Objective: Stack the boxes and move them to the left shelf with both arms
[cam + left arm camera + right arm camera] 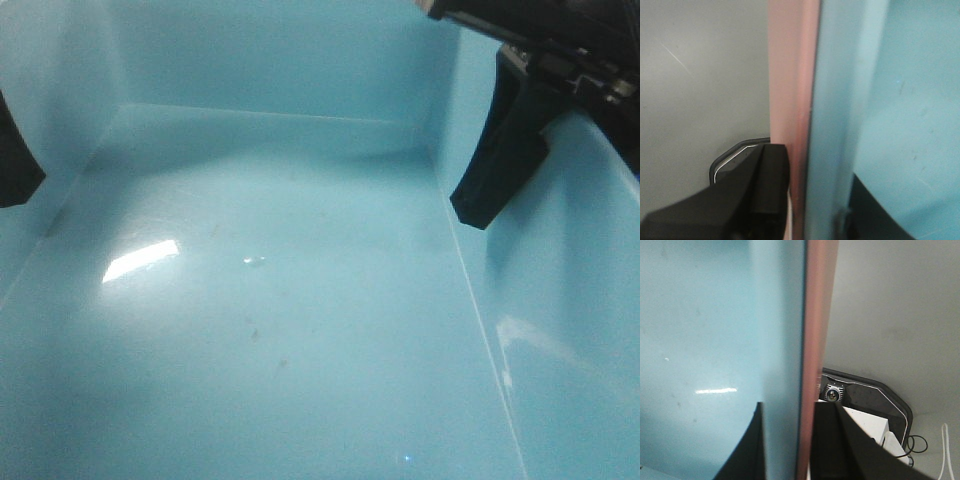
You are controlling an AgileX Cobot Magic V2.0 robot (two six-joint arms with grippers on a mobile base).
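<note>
Laterally, left gripper [812, 165] and right gripper [795, 407] each clamp two nested side walls between their fingers [765, 190]: blue bin [300, 320] against the inner finger, pink bin [787, 90] against the outer.

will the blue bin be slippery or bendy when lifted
Probably slippery: the blue bin is glossy, with glare spots on its floor. Likely light: it is empty, thin-walled plastic. Its walls may flex, though the left pincer and right pincer each straddle them plus the pink bin wall.
</note>
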